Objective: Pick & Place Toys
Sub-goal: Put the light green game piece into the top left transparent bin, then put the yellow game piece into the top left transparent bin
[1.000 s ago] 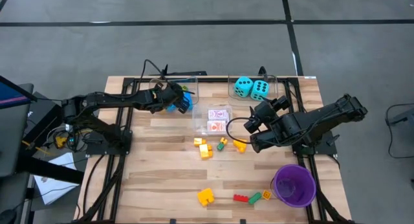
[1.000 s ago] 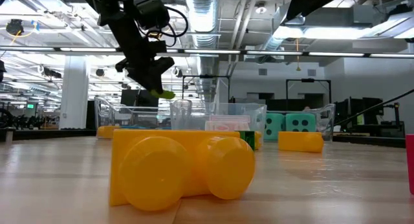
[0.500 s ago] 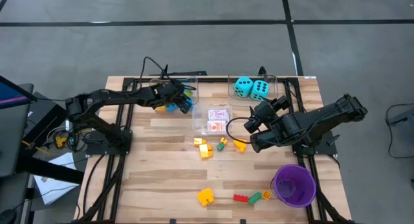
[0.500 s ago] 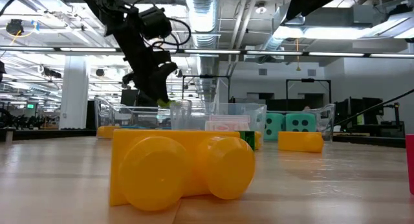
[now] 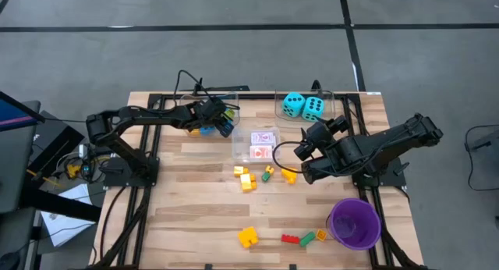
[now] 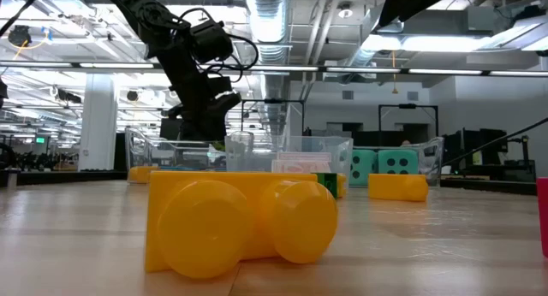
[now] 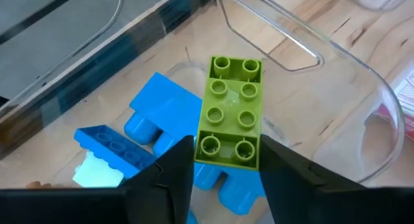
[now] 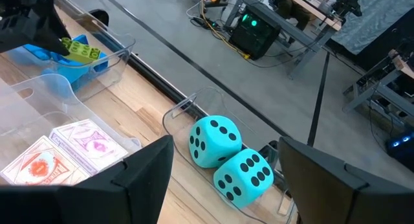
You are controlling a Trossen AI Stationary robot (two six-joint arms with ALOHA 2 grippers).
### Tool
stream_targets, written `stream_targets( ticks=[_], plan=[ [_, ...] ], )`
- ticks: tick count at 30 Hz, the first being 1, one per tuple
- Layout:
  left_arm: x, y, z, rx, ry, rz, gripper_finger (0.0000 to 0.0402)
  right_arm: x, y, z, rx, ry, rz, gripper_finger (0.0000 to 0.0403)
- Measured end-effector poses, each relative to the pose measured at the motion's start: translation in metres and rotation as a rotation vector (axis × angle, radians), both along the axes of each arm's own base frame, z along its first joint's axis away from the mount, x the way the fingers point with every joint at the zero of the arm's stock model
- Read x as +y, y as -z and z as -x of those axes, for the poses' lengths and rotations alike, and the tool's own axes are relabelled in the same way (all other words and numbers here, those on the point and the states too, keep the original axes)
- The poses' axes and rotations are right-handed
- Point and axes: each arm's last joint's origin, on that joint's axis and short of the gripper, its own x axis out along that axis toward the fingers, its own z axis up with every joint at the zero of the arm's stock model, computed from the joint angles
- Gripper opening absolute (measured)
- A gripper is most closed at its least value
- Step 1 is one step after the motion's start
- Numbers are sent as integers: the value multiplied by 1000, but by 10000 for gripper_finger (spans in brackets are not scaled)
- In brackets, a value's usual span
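Observation:
My left gripper (image 5: 221, 115) hangs over the far-left clear bin (image 5: 192, 104), shut on a light-green brick (image 7: 231, 111). Blue bricks (image 7: 165, 117) lie in that bin below it. The green brick (image 8: 81, 50) also shows in the right wrist view. My right gripper (image 5: 310, 142) stands open in the air near the table's middle right, with nothing between its fingers. Two turquoise dice (image 5: 302, 106) sit in the far-right bin, and card packs (image 5: 263, 143) lie in the middle bin. Loose bricks (image 5: 248, 179) lie on the table. My left gripper pinches the green brick's two long sides at its near end (image 7: 206, 151) between its two fingers. The fingers slant down toward the table's far side, and the brick sticks out ahead of them, studs up. The brick hangs clear above the blue bricks.
A purple cup (image 5: 355, 222) stands at the near right. A big yellow brick (image 5: 248, 237), a red one (image 5: 290, 239) and a green one (image 5: 308, 238) lie near the front edge. More small bricks (image 5: 288, 175) lie below the card bin.
My left gripper has gone down and toward the table's far right, tipping lower over the far-left bin. It has stayed shut on the green brick, which now hangs lower, just above the blue bricks.

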Motion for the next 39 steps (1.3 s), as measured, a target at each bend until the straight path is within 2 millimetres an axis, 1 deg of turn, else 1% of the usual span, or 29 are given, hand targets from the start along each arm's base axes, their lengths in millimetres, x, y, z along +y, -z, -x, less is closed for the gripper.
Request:
stream_targets(
  ticks=[6, 10, 16, 21, 24, 28, 31, 33, 36, 39],
  plan=[
    [-1, -2, -2, -17, 7, -9, 187, 0, 0, 0, 0, 0, 0, 272],
    [-2, -3, -4, -38, 13, -19, 204, 0, 0, 0, 0, 0, 0, 272],
    [-2, -5, -5, -53, 13, -28, 218, 0, 0, 0, 0, 0, 0, 272],
    [-2, -8, -5, -52, 41, -54, 221, 0, 0, 0, 0, 0, 0, 272],
    [-3, -15, -2, -60, 53, -72, 221, 0, 0, 0, 0, 0, 0, 272],
    [-8, -35, 5, -113, 57, -98, 221, 0, 0, 0, -1, 0, -1, 272],
    [-19, -50, 10, -157, 104, -105, 221, 0, 4, 0, 16, -4, 5, 272],
    [-31, -59, 9, -197, 202, -92, 221, 0, 7, 0, 29, -7, 7, 272],
    [-57, -70, 6, -252, 383, -59, 222, 0, 8, 0, 38, -8, 10, 272],
    [-90, -77, 3, -284, 554, -43, 222, 0, 8, 0, 37, -8, 10, 272]
  ],
)
